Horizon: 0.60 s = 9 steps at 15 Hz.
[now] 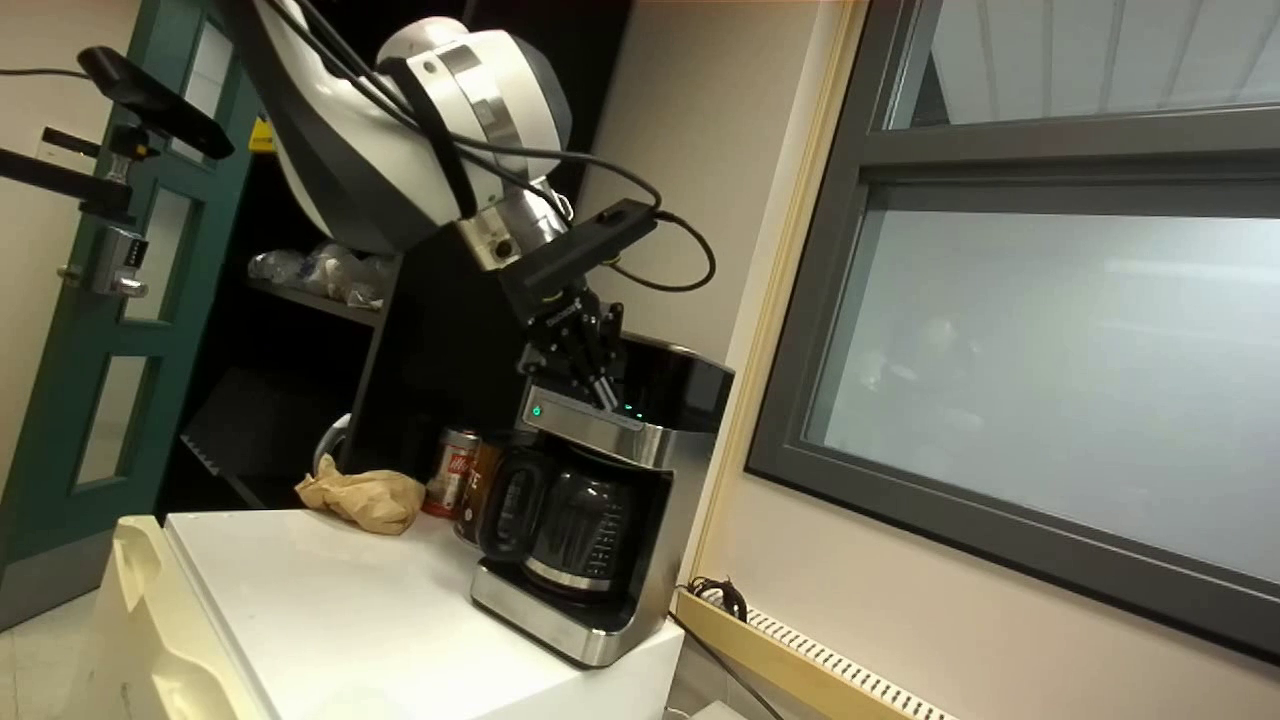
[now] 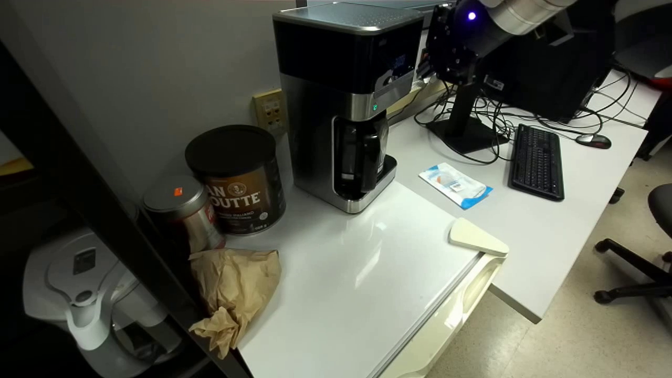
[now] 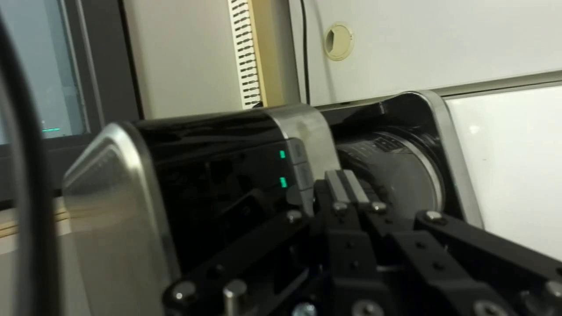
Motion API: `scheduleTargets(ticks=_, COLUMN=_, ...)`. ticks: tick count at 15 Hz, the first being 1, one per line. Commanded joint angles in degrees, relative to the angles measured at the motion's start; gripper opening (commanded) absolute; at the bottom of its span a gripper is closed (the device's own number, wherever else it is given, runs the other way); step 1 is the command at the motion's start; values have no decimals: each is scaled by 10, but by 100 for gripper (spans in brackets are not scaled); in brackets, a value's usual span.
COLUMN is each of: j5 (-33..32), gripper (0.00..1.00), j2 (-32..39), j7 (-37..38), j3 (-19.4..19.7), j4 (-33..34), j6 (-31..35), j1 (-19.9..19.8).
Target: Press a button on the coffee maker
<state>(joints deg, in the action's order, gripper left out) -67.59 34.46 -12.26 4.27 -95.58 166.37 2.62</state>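
Note:
The black-and-silver coffee maker (image 1: 690, 490) stands on a white cabinet top, and it also shows in an exterior view (image 2: 315, 136). In the wrist view, its dark front (image 3: 210, 175) carries green lights beside a row of grey buttons (image 3: 303, 169). The dark carafe (image 1: 580, 530) sits inside it. My gripper (image 1: 606, 394) is shut and empty, with its fingertips at the upper front of the machine by the control strip. In the wrist view, the fingertips (image 3: 347, 186) overlap the silver band beside the buttons. I cannot tell whether they touch it.
A large brown coffee tin (image 2: 239, 184), a small red can (image 2: 181, 210) and a crumpled paper bag (image 2: 236, 289) stand beside the machine. A wall and window (image 1: 1050, 400) are close on its far side. A desk holds a monitor (image 2: 541, 68) and keyboard (image 2: 535, 163).

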Motion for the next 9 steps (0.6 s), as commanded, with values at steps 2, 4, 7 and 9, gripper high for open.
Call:
scheduleTargets(ticks=2, j5=21, gripper=0, j2=-71, j7=-32, j3=-30, j4=-125, j6=-24, j1=-12)
scheduleTargets(ticks=4, j5=19, gripper=0, j2=-95, j7=-29, j3=-33, j4=-167, j6=-24, j1=-13)
scheduleTargets(ticks=7, j5=34, gripper=0, j2=-135, j7=-34, j3=-43, j4=-230, j6=-24, j1=-22)
scheduleTargets(ticks=9, j5=44, gripper=0, j2=-159, j7=-32, j3=-46, j4=-265, j6=-19, j1=-27)
